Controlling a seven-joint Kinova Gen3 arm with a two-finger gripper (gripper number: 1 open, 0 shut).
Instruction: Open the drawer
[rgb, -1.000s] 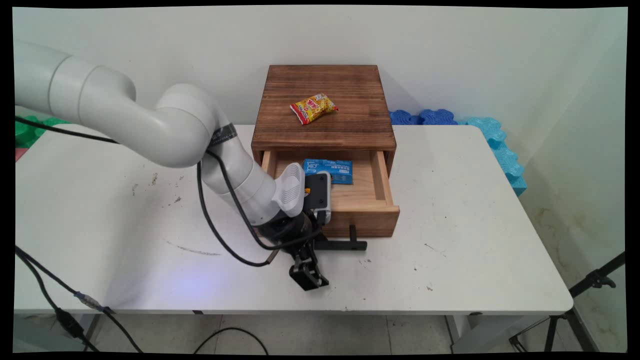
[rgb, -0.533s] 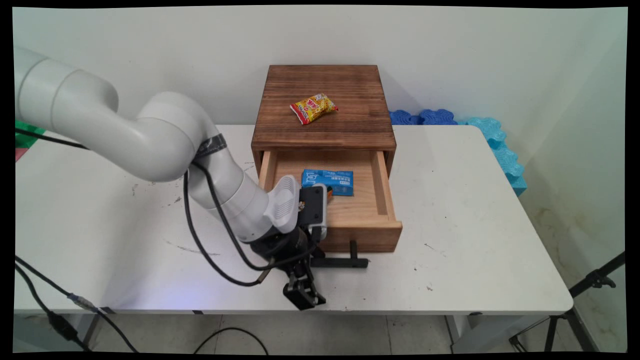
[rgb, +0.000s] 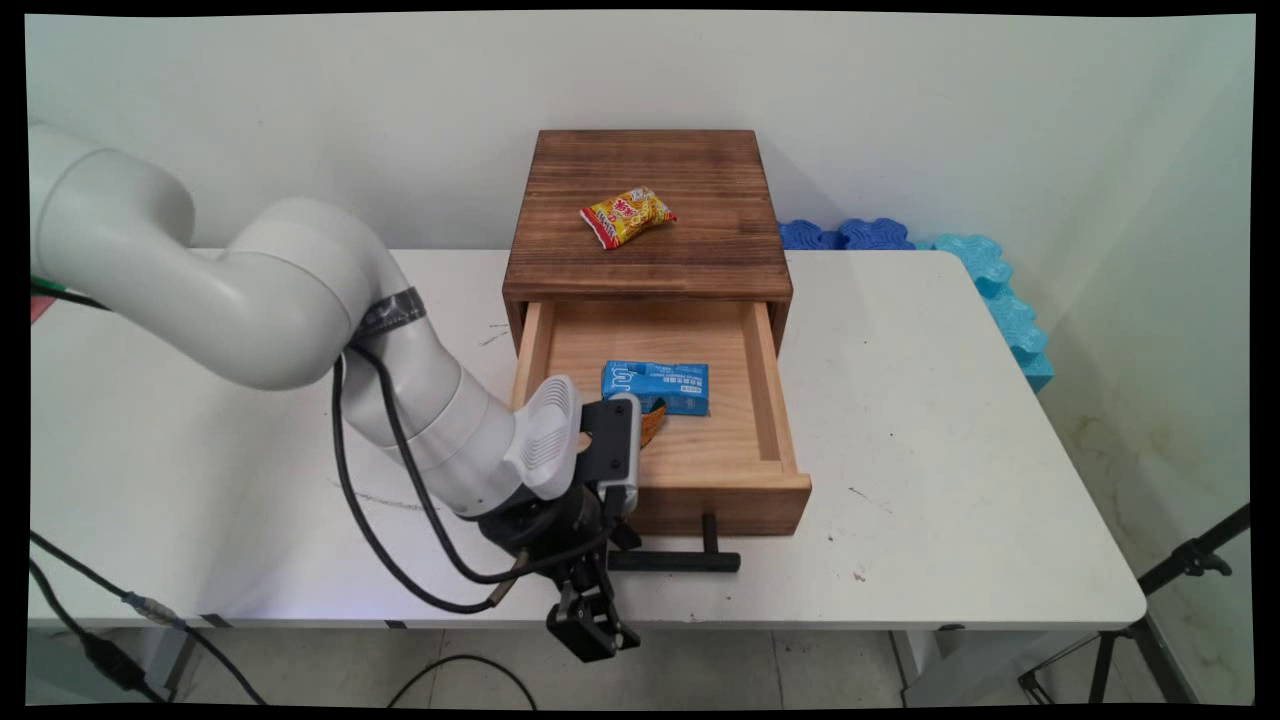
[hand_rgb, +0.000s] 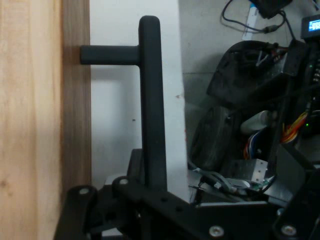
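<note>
A dark wooden cabinet (rgb: 700, 250) stands at the back of the white table (rgb: 950, 420). Its light wooden drawer (rgb: 720, 495) is pulled far out toward the near edge. My gripper (rgb: 615, 558) is open at the left end of the drawer's black bar handle (rgb: 680, 562). In the hand view the handle (hand_rgb: 152, 100) runs up from my gripper (hand_rgb: 150, 195), beside the drawer front (hand_rgb: 30, 100). A blue packet (rgb: 655, 387) lies inside the drawer, with an orange item (rgb: 653, 420) half hidden by my hand. A yellow-red snack packet (rgb: 627, 216) rests on the cabinet top.
Blue foam pieces (rgb: 990, 270) lie along the wall at the table's back right. A black tripod (rgb: 1150, 600) stands on the floor at the right. The handle sits close to the table's near edge. Black cables (rgb: 400, 540) hang from my arm.
My gripper has moved toward the near edge with the handle, and the drawer has slid further out. More of the blue packet shows.
</note>
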